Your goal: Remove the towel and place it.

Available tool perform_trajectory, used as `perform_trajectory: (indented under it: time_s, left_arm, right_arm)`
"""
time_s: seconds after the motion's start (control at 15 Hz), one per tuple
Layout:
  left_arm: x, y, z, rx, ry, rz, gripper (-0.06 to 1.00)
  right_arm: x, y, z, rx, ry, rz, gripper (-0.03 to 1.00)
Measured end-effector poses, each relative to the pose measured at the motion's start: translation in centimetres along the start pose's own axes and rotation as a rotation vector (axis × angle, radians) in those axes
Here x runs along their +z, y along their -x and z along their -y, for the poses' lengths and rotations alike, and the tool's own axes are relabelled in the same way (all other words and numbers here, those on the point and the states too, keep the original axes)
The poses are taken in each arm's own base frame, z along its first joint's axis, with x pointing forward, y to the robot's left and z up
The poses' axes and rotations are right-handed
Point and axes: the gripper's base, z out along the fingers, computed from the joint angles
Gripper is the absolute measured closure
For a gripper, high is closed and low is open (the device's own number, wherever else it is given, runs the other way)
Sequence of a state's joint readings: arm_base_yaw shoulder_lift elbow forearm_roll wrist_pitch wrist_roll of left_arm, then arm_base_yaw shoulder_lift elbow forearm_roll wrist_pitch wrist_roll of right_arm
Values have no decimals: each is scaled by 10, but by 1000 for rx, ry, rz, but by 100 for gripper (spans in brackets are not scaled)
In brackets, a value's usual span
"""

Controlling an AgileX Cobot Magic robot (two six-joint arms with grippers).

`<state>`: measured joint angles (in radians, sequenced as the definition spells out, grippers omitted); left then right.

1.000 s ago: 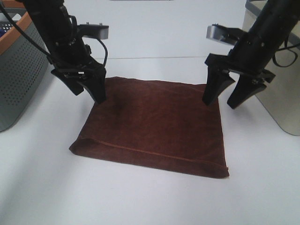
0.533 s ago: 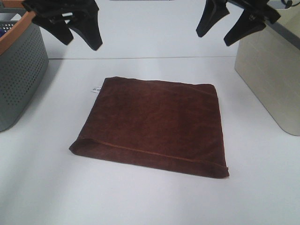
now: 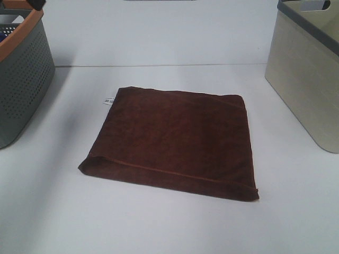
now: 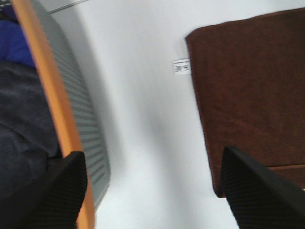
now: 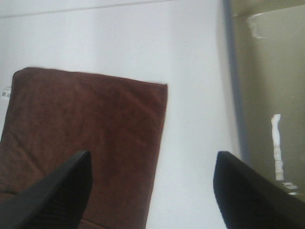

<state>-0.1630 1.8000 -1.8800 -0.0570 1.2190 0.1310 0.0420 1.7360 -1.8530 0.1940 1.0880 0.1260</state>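
Observation:
A folded dark brown towel [image 3: 175,140] lies flat in the middle of the white table [image 3: 159,222], with a small white label [image 3: 108,100] at its far left corner. My right arm is out of the exterior view, and only a bit of my left gripper shows at its top left edge. In the left wrist view my left gripper [image 4: 152,191] is open and empty, high above the table between the grey basket and the towel's [image 4: 248,90] left edge. In the right wrist view my right gripper [image 5: 152,191] is open and empty, high above the towel's [image 5: 86,138] far right corner.
A grey perforated basket with an orange rim [image 3: 21,69] stands at the left and holds dark blue cloth [image 4: 24,119]. A beige bin with a grey rim [image 3: 307,69] stands at the right, and it also shows in the right wrist view [image 5: 271,95].
Both grippers have risen from the towel's far corners, open and empty, and the right one has left the exterior view, the left one almost. The towel has not moved.

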Motion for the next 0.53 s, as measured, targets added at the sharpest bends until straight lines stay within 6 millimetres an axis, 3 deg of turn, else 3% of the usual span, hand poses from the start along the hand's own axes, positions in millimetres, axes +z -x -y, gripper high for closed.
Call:
perform_trajectory:
  time_s: [0.07,0.13,0.27,0.4,0.53]
  left_arm:
    - [-9,-5,-20,-41,35,9,20]
    - [-30,-23,-60,-130,99,21,20]
    - [-44,-46,-95,-240,142,15,20]
    - [-54,-59,-98,-267,116,25,20]
    - [-63,-79,-84,-274,77,14,20]
  right_arm:
    - [-11,5,19,38,-31,31,34]
    - [-35,10,50,74,-96,90,34]
    - [-55,0,61,64,-138,104,34]
    - [-61,-22,60,60,-135,65,34]
    - [-77,-65,58,61,-135,20,34]
